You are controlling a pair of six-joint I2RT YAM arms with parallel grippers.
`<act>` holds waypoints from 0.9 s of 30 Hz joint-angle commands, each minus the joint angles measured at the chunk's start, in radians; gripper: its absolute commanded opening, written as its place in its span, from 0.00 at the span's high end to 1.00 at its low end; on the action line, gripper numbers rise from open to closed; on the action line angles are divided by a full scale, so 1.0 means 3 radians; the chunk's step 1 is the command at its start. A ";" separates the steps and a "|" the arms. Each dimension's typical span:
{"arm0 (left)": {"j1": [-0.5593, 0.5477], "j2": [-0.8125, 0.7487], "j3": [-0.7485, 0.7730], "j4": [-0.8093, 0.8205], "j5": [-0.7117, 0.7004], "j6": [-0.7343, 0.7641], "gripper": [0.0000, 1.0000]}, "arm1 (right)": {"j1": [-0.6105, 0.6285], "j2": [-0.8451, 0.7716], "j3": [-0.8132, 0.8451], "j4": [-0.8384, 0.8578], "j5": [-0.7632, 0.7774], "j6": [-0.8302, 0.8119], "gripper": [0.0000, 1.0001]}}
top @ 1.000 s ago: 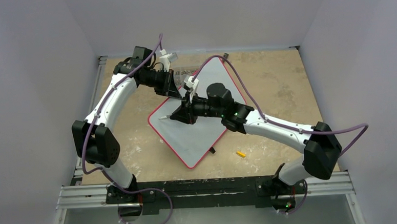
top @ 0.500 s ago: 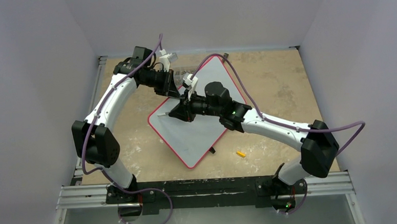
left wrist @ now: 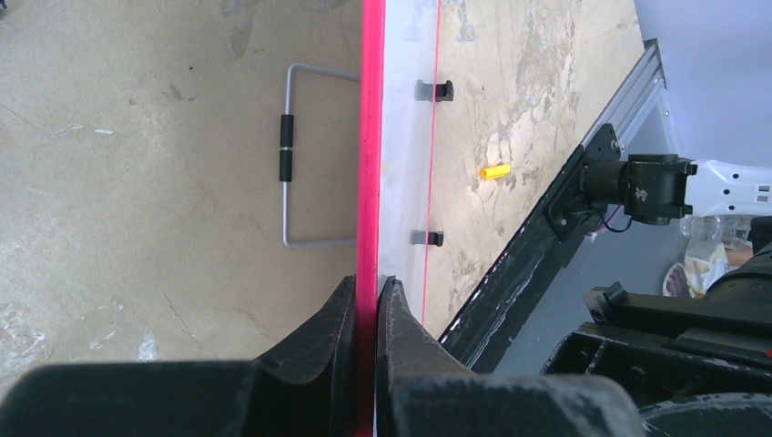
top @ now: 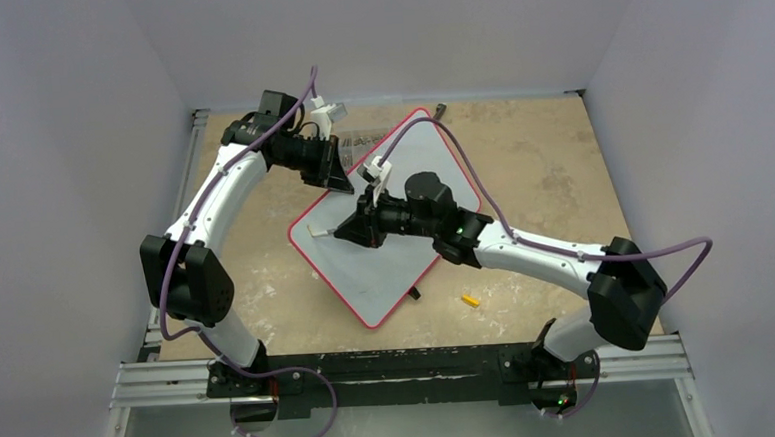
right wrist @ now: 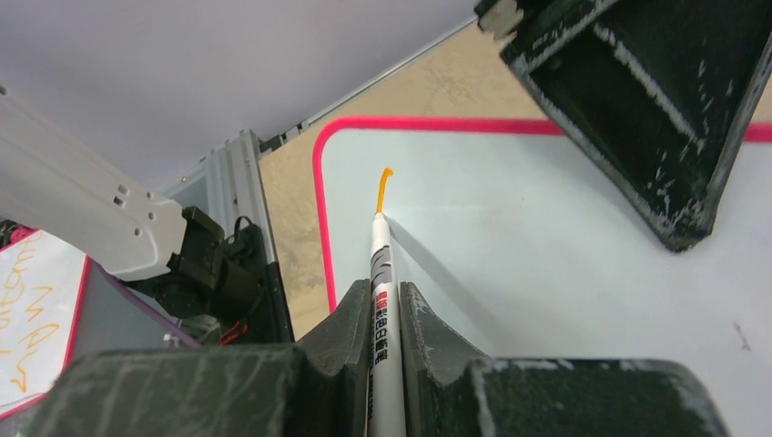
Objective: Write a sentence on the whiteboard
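**A:** Where did the whiteboard (top: 371,269) sit?

**B:** Diagonal on the scuffed tan table (top: 541,170), smooth pale rectangle, rounded red frame. Left gripper (left wrist: 367,296) pinched that frame, right gripper (right wrist: 375,296) clamped a slim white marker (right wrist: 380,259). The sentence (right wrist: 385,182) was one curved orange stroke near a corner.

Left arm (top: 224,187), right arm (top: 540,251): white tube links | joints (top: 188,279): chunky black housings | cables (top: 671,254): purple, looped along each arm | wrists: white camera brackets (top: 326,112) | lights (top: 458,232): small green dots on right arm | fingers (left wrist: 314,350): black wedges, scuffed with white marks
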 commanded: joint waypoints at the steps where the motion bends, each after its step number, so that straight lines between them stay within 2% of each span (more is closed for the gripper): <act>1: -0.0035 -0.0085 -0.0049 -0.0067 -0.0594 0.0183 1.00 | 0.0009 -0.0075 -0.0224 -0.0017 0.0182 0.0024 1.00; 8: -0.0035 -0.0087 -0.0039 -0.0068 -0.0592 0.0180 1.00 | 0.0040 -0.0176 -0.0455 0.0003 0.0227 0.0094 1.00; 17: -0.0035 -0.0096 -0.0046 -0.0067 -0.0590 0.0183 1.00 | 0.0108 -0.0280 -0.0297 -0.0216 0.0200 0.0052 1.00; 27: -0.0034 -0.0096 -0.0049 -0.0070 -0.0589 0.0183 1.00 | 0.0112 -0.0596 -0.0385 0.0273 -0.0066 0.0186 1.00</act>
